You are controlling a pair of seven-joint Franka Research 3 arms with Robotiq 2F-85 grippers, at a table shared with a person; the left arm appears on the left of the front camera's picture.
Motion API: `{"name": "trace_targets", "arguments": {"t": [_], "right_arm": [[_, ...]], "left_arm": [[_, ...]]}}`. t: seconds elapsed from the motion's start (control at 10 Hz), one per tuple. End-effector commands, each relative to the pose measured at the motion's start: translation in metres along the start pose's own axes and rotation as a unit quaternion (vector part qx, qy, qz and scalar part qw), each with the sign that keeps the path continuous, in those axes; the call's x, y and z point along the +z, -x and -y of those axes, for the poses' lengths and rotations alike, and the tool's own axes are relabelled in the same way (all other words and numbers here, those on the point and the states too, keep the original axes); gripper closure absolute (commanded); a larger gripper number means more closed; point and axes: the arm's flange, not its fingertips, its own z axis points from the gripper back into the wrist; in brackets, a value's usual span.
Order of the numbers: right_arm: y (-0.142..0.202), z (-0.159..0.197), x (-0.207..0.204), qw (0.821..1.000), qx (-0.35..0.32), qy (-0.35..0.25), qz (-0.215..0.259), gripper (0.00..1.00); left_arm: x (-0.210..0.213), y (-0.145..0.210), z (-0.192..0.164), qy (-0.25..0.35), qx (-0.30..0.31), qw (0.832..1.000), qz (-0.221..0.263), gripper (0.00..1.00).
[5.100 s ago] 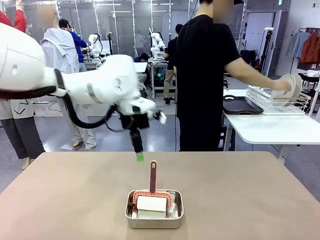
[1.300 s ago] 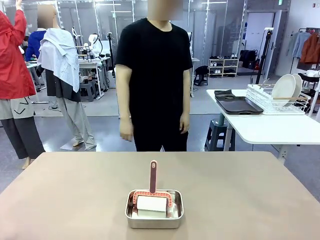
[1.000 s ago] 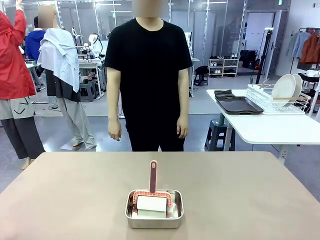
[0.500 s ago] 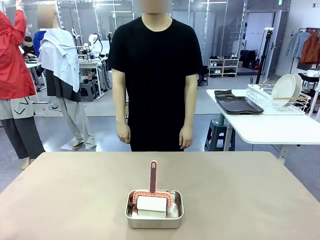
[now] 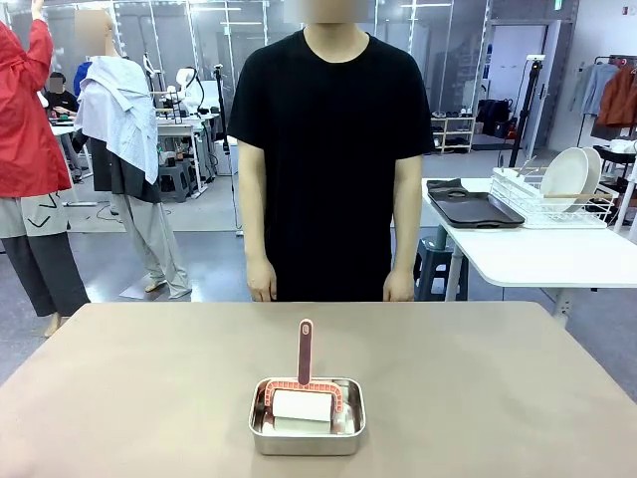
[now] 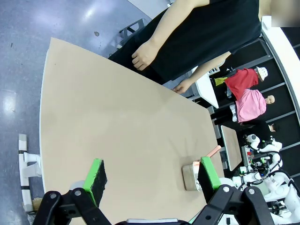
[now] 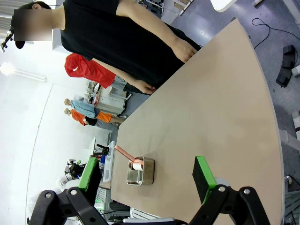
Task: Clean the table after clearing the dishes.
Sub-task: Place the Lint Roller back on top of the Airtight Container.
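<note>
Hiding roller: steel pan wall

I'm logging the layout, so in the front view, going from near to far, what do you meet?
Steel pan with the roller in it → bare table → person standing at the far edge.

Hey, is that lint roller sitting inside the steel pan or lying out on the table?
Inside. The roller's white roll rests within the pan, and its pink handle sticks up above the far rim.

A roller lies in a pan on the table, before the person.
</note>
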Motion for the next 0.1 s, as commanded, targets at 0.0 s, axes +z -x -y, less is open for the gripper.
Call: {"name": "trace_targets", "arguments": {"t": [0.0], "right_arm": [[-0.0014,-0.0016,-0.0007,1.0,0.003,-0.002,0.006,0.0]], "left_arm": [[0.0034,0.003,-0.0007,0.005,-0.003,1.0,-0.005,0.0]]}}
